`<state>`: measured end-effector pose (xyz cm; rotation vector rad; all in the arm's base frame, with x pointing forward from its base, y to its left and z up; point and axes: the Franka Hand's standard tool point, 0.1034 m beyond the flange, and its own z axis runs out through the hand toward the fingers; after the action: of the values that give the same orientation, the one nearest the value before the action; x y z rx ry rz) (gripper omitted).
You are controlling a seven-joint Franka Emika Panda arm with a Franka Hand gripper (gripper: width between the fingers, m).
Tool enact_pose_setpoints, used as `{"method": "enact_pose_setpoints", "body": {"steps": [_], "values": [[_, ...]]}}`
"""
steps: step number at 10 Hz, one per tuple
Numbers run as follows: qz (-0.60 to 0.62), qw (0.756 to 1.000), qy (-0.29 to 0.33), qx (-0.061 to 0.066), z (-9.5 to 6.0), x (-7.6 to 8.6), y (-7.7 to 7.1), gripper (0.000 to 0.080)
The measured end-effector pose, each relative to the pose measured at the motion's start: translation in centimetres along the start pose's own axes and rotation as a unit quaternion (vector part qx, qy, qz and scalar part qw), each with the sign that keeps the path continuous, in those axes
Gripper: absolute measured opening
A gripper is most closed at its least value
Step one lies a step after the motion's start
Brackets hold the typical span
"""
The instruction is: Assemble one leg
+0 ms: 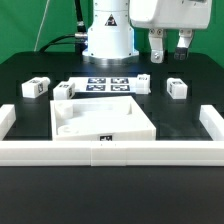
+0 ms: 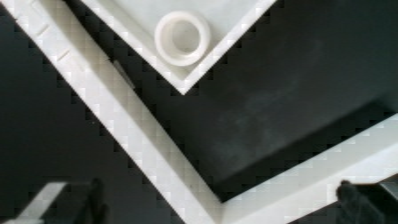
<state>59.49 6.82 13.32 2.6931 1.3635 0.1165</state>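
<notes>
Several small white legs with marker tags lie on the black table behind the panel: two at the exterior view's left [image 1: 36, 88] [image 1: 65, 90], one nearer the middle [image 1: 143, 83] and one at the right [image 1: 177, 88]. The large flat white panel [image 1: 100, 118] lies in the middle. My gripper [image 1: 169, 50] hangs open and empty high above the table, in front of the right leg. In the wrist view my gripper [image 2: 214, 205] shows only dark fingertips [image 2: 63, 200], with a panel corner and its round recess [image 2: 182, 35] below. No leg shows there.
The marker board [image 1: 105, 84] lies behind the panel, in front of the robot base [image 1: 108, 35]. Long white border rails run along the front [image 1: 110, 150], the exterior view's left [image 1: 6, 120] and right [image 1: 212, 122]. A rail corner crosses the wrist view [image 2: 160, 150].
</notes>
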Motion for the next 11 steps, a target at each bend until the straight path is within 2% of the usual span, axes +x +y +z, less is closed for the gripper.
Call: {"method": "enact_pose_setpoints", "body": {"steps": [2,6,8,9,10,11], "values": [[-0.006,1.000,-0.001,-0.004,0.0,0.0,0.0,0.0650],[-0.009,1.000,-0.001,-0.003,0.0,0.0,0.0,0.0650],[-0.120,0.993,-0.005,0.000,1.1,-1.5,-0.3,0.0650],[-0.173,0.985,-0.016,0.011,1.6,-2.0,-0.5,0.0650],[-0.247,0.968,-0.039,0.035,2.6,-2.6,-0.9,0.0650],[-0.233,0.971,-0.036,0.034,2.7,-2.1,-0.6,0.0650]]}}
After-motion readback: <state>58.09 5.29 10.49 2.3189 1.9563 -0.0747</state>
